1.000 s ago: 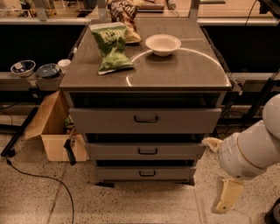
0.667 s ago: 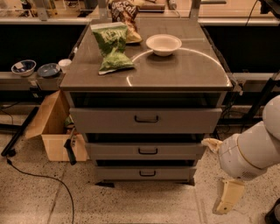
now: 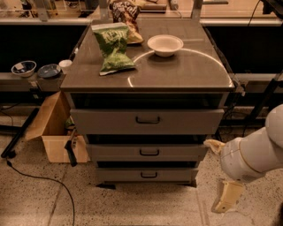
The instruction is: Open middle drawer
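Note:
The middle drawer [image 3: 177, 152] is the second of three grey drawer fronts in the cabinet, with a small black bar handle [image 3: 149, 152]. Its front sits in line with the others and looks closed. My gripper [image 3: 216, 175] is at the lower right, just off the cabinet's right side, level with the middle and bottom drawers. Its cream fingers [image 3: 227, 197] stand apart and hold nothing. It touches no drawer. The white arm [image 3: 256, 152] runs off the right edge.
The top drawer [image 3: 110, 121] and bottom drawer [image 3: 177, 175] flank the middle one. On the cabinet top [image 3: 185, 70] lie a green chip bag [image 3: 112, 46], another snack bag [image 3: 126, 13] and a white bowl [image 3: 165, 45]. An open cardboard box [image 3: 55, 130] stands at the left.

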You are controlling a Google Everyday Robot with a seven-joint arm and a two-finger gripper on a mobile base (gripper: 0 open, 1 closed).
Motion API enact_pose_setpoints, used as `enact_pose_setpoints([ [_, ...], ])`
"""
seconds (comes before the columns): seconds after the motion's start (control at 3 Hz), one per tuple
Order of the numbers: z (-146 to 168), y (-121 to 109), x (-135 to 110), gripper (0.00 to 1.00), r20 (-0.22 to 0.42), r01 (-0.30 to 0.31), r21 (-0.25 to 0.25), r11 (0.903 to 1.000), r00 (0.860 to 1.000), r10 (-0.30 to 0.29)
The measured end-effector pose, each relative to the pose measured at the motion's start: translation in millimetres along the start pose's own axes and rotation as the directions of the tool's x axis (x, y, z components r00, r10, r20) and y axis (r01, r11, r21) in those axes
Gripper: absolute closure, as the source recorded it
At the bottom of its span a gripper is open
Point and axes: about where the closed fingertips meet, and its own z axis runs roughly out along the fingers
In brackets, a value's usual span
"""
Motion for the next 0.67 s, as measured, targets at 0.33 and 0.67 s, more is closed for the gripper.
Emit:
enact_pose_setpoints([
  [0.33, 20.2, -17.2, 7.7, 0.0, 0.028, 0.005, 0.016, 0.9999, 1.0, -0.005],
  [0.67, 42.8, -43.5, 14.4, 0.0, 0.062, 0.015, 0.027, 0.9995, 0.998, -0.016],
])
